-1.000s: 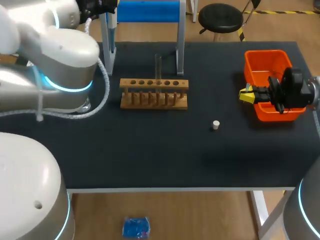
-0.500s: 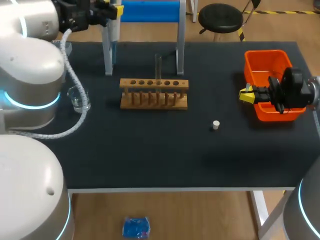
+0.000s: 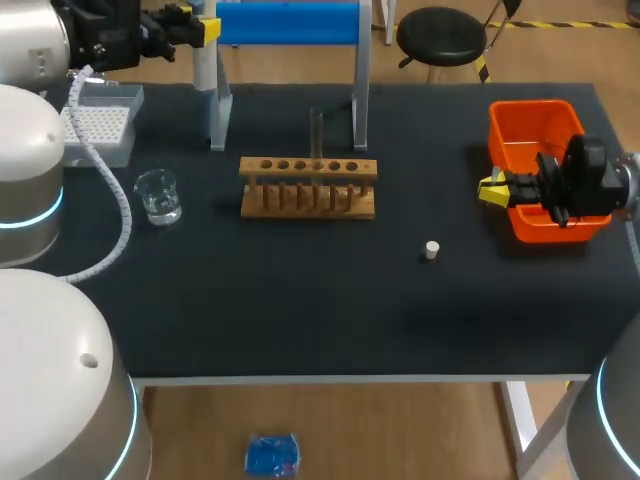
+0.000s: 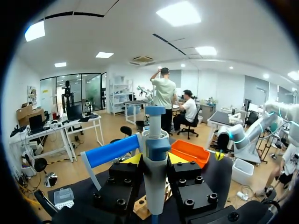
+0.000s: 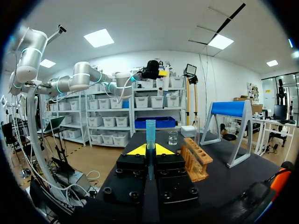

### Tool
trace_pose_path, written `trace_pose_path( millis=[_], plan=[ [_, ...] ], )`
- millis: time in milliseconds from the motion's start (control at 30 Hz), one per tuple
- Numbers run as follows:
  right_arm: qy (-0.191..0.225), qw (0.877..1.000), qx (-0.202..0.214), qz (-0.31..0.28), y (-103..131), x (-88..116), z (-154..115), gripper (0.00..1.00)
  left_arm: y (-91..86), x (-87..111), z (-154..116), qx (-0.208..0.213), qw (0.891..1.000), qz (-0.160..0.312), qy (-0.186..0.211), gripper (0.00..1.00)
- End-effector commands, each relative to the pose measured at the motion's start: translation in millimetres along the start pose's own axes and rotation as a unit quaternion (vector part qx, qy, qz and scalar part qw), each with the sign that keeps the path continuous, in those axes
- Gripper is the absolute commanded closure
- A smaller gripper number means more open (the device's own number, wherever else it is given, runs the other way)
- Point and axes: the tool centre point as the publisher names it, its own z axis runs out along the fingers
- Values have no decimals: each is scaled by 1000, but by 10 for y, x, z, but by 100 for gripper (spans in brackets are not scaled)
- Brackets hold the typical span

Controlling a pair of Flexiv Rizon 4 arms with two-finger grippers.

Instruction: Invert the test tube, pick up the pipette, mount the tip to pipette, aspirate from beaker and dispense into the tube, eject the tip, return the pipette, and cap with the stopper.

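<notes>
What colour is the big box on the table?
Orange. The bin shows best in the head view.

Bright, even overhead light, faint soft shadows on dark table

**Laboratory setting.** A black-topped table with a white front edge stood on a pale wood-plank floor. Behind it were a round black stool and a strip of yellow-and-black floor tape. The room was white-walled, and square ceiling panels lit it evenly. One wall carried shelving stacked with white bins. Elsewhere, white desks stood before a glazed partition.
</notes>
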Motion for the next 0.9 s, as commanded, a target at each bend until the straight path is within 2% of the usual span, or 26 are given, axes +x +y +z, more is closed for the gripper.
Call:
trace_pose_path(
  millis=[33,200,300,400,633,833,900],
  plan=[
    [0,1000,0,0,0,6,-6,100,-117,43,70,14,997,26,70,100],
    [0,1000,0,0,0,6,-6,100,-398,235,80,66,986,70,134,100],
    [0,1000,0,0,0,6,-6,100,-548,416,73,88,974,93,189,100],
    [0,1000,0,0,0,6,-6,100,-625,581,85,98,963,97,232,100],
    [0,1000,0,0,0,6,-6,100,-780,854,139,107,939,114,307,100],
    [0,1000,0,0,0,6,-6,100,-854,1014,202,83,919,125,365,100],
    [0,1000,0,0,0,6,-6,100,-847,1063,213,79,916,123,374,100]
  ],
)
